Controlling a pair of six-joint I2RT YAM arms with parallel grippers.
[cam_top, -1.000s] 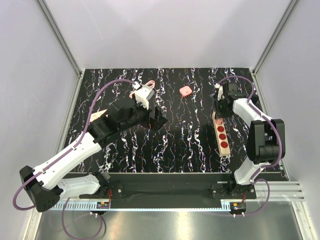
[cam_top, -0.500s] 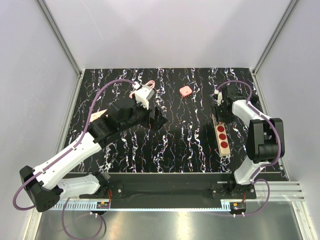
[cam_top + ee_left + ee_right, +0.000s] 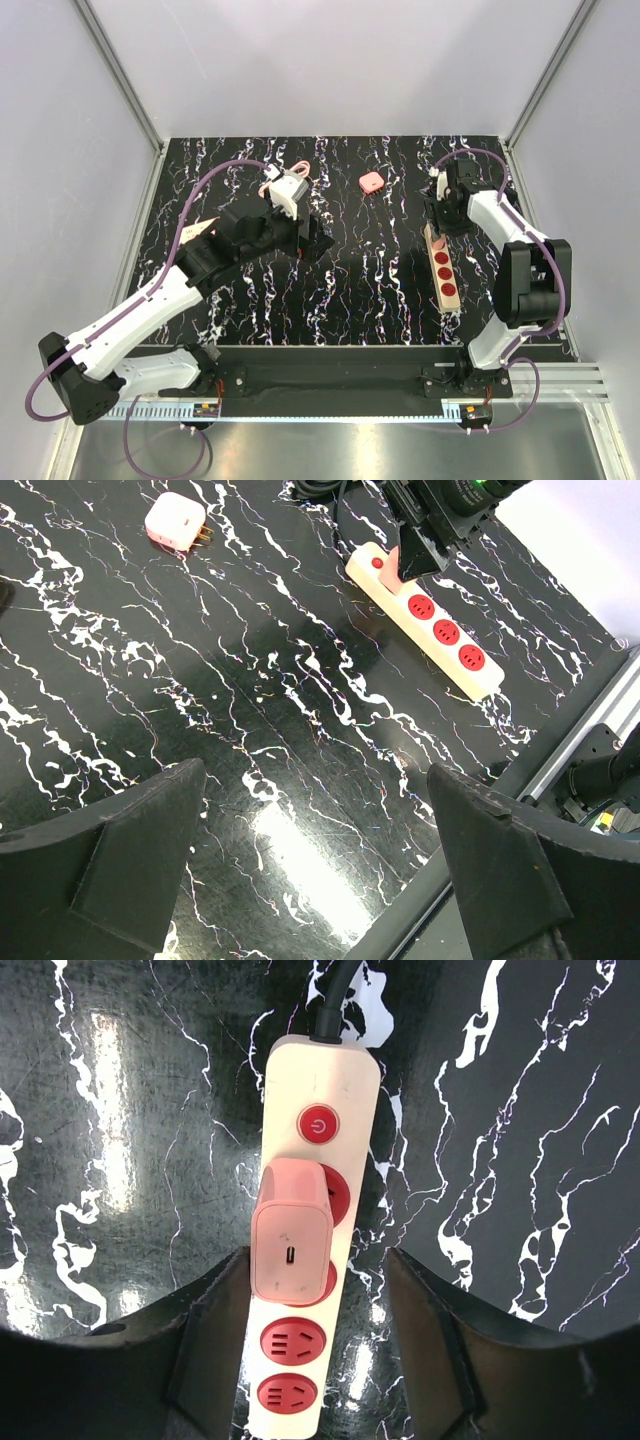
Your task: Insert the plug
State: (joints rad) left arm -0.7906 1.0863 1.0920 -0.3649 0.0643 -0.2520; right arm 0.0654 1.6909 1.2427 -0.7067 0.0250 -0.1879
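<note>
Squarely on strip (image 3: 320, 1080): plug (image 3: 291, 1245) (jaws apart)

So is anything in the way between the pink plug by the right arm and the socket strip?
Nothing visible. The plug already sits in the power strip, in the socket just past the red switch; the right gripper stands open around it.

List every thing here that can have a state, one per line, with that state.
plug on the power strip: seated upright in a socket, not gripped.
second plug: lying loose, unplugged, prongs bare.
power strip: one plug in, end sockets free.
switch: on or off cannot be told.
right gripper: jaws open, either side of the seated plug.
left gripper: jaws wide open, empty.
</note>
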